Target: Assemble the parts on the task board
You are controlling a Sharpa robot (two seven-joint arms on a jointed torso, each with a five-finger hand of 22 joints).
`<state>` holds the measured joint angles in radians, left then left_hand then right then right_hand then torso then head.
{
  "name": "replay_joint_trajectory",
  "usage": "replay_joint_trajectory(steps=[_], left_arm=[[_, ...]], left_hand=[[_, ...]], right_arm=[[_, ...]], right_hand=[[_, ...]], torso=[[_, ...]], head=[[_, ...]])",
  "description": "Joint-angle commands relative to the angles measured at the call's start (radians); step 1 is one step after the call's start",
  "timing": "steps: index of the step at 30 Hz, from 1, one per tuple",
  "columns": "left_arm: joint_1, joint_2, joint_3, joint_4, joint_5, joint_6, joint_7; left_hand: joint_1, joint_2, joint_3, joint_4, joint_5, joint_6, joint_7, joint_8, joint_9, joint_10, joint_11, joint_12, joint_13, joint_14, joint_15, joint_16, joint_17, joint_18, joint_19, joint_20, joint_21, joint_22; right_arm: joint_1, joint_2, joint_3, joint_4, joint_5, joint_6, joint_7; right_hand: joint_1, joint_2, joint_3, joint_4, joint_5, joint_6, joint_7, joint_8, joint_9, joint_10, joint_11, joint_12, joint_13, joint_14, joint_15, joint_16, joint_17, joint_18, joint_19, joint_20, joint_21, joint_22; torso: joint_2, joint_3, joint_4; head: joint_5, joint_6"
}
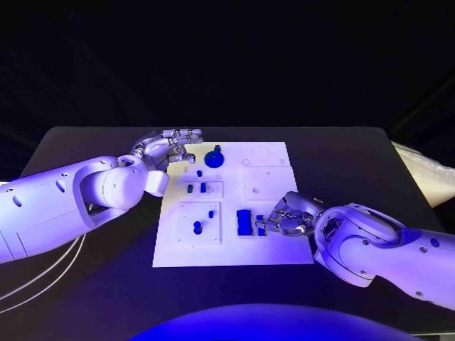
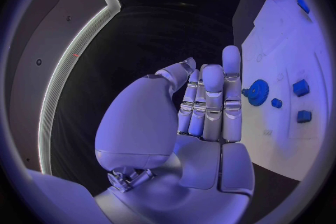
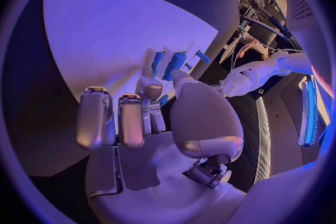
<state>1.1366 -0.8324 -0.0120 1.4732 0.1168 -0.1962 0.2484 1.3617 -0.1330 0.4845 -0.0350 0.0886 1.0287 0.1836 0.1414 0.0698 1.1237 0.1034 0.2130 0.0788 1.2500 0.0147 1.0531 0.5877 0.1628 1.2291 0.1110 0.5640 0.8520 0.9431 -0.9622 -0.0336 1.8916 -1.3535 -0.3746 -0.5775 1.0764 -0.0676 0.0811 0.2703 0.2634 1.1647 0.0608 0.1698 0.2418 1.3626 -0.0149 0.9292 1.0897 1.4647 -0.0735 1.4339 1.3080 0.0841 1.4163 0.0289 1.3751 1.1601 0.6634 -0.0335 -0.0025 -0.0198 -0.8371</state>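
Assembly under way, several parts not yet dealt with

Our right hand [image 1: 285,217] curls its fingers [image 3: 149,89] at the long blue parts [image 1: 246,222] near the task board [image 1: 279,245]'s 5 o'clock edge; whether it grips one we cannot tell. Our left hand [image 1: 169,147], fingers straight and empty, hovers at 11 o'clock beside the blue gear [image 1: 214,158]. Small blue pieces [image 1: 196,188] sit mid-board on the table [image 1: 104,284].

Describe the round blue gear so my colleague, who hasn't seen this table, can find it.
Start at the white task board mid-table. Go to its far edge, beside the left hand. The round toothed blue gear sits there; the neighbouring blue parts are small blocks and pegs.
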Motion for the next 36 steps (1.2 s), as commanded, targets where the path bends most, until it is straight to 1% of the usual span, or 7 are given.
replay_joint_trajectory(steps=[1, 10, 17, 22, 23, 28, 36], left_arm=[[0.0, 0.001, 0.001, 0.001, -0.003, 0.021, 0.002], [0.0, 0.003, 0.0, -0.002, -0.003, 0.02, 0.003], [-0.002, 0.021, 0.0, -0.03, -0.002, 0.013, 0.018], [-0.011, 0.05, 0.0, -0.069, -0.001, -0.015, 0.04], [-0.014, 0.06, 0.0, -0.082, 0.0, -0.02, 0.047], [-0.022, 0.103, -0.001, -0.146, 0.0, -0.031, 0.078], [-0.025, 0.177, 0.0, -0.286, 0.0, -0.054, 0.128]], left_hand=[[0.002, 0.009, -0.006, 0.002, 0.004, -0.007, -0.002, 0.004, -0.001, -0.005, 0.001, 0.005, -0.001, -0.007, 0.0, -0.005, -0.001, 0.019, -0.008, 0.001, -0.006, -0.001], [0.002, 0.009, -0.006, 0.002, 0.004, -0.007, -0.002, 0.004, -0.001, -0.005, 0.001, 0.005, -0.001, -0.007, 0.0, -0.005, -0.001, 0.019, -0.008, 0.001, -0.006, -0.001], [-0.015, 0.008, -0.018, 0.009, 0.003, -0.013, -0.001, 0.008, -0.001, -0.013, 0.003, 0.011, -0.001, -0.032, 0.005, -0.027, -0.042, 0.018, -0.016, 0.005, -0.014, -0.005], [-0.018, 0.012, -0.035, 0.007, 0.004, -0.014, 0.004, 0.021, 0.0, -0.021, 0.011, 0.03, -0.003, -0.192, 0.023, -0.13, -0.117, 0.013, -0.15, 0.019, -0.093, -0.035], [-0.017, 0.016, -0.037, 0.007, 0.004, -0.014, 0.005, 0.024, -0.001, -0.023, 0.013, 0.034, -0.003, -0.223, 0.028, -0.158, -0.135, 0.011, -0.184, 0.023, -0.114, -0.045], [-0.021, 0.029, -0.04, 0.013, 0.005, -0.022, 0.009, 0.025, -0.004, -0.045, 0.023, 0.03, -0.014, -0.31, 0.059, -0.36, -0.26, 0.003, -0.325, 0.055, -0.23, -0.116], [-0.029, 0.021, -0.026, 0.023, 0.005, -0.041, 0.01, -0.017, -0.005, -0.069, 0.052, -0.074, -0.017, -0.305, 0.116, -0.728, -0.438, 0.021, -0.428, 0.131, -0.42, -0.305]], right_arm=[[-0.001, -0.01, 0.0, 0.009, -0.027, 0.025, 0.039], [0.003, -0.035, 0.001, 0.004, 0.038, -0.023, 0.123], [0.075, -0.042, 0.002, -0.083, 0.427, -0.068, 0.474], [0.135, -0.003, 0.003, -0.221, 0.699, -0.034, 0.689], [0.145, 0.013, 0.003, -0.262, 0.762, -0.019, 0.731], [0.168, 0.095, 0.004, -0.44, 0.986, 0.057, 0.864], [0.177, 0.227, 0.016, -0.689, 1.16, 0.166, 0.976]], right_hand=[[0.05, 0.003, -0.008, -0.026, -0.013, 0.001, 0.002, -0.002, 0.003, 0.004, 0.001, -0.004, 0.002, 0.062, -0.008, 0.0, 0.002, -0.005, 0.003, -0.001, 0.002, -0.001], [0.14, 0.014, -0.027, -0.081, -0.038, -0.036, 0.016, -0.023, -0.001, -0.038, 0.011, -0.099, -0.057, 0.054, -0.001, -0.022, -0.035, 0.0, -0.011, 0.003, -0.015, -0.032], [0.212, 0.039, -0.041, -0.113, -0.005, -0.125, 0.055, -0.071, -0.017, -0.178, 0.045, -0.364, -0.247, -0.012, 0.026, -0.202, -0.282, 0.049, -0.139, 0.027, -0.191, -0.315], [0.275, 0.058, -0.02, -0.147, -0.041, -0.151, 0.076, -0.08, -0.018, -0.23, 0.062, -0.481, -0.367, -0.104, 0.044, -0.511, -0.624, 0.102, -0.277, 0.041, -0.462, -0.666], [0.288, 0.061, -0.013, -0.155, -0.04, -0.155, 0.076, -0.082, -0.019, -0.244, 0.064, -0.5, -0.385, -0.129, 0.045, -0.582, -0.7, 0.1, -0.282, 0.044, -0.481, -0.677], [0.325, 0.068, 0.032, -0.178, -0.081, -0.175, 0.109, -0.094, -0.029, -0.319, 0.11, -0.661, -0.556, -0.26, 0.09, -0.835, -0.822, 0.094, -0.368, 0.083, -0.674, -0.791], [0.313, 0.047, 0.133, -0.24, -0.099, -0.204, 0.126, -0.106, -0.092, -0.313, 0.158, -0.83, -0.869, -0.383, 0.172, -1.235, -1.084, 0.098, -0.444, 0.179, -1.03, -1.015]], torso=[[-0.001, -0.0002, -0.001], [-0.002, 0.0001, -0.0018], [-0.021, -0.0037, -0.0065], [-0.046, -0.0103, -0.0126], [-0.054, -0.0124, -0.0133], [-0.084, -0.0177, -0.0221], [-0.117, -0.0082, -0.0277]], head=[[0.0, 0.0], [-0.003, 0.007], [-0.014, 0.04], [-0.021, 0.076], [-0.02, 0.071], [-0.02, 0.129], [-0.012, 0.185]])
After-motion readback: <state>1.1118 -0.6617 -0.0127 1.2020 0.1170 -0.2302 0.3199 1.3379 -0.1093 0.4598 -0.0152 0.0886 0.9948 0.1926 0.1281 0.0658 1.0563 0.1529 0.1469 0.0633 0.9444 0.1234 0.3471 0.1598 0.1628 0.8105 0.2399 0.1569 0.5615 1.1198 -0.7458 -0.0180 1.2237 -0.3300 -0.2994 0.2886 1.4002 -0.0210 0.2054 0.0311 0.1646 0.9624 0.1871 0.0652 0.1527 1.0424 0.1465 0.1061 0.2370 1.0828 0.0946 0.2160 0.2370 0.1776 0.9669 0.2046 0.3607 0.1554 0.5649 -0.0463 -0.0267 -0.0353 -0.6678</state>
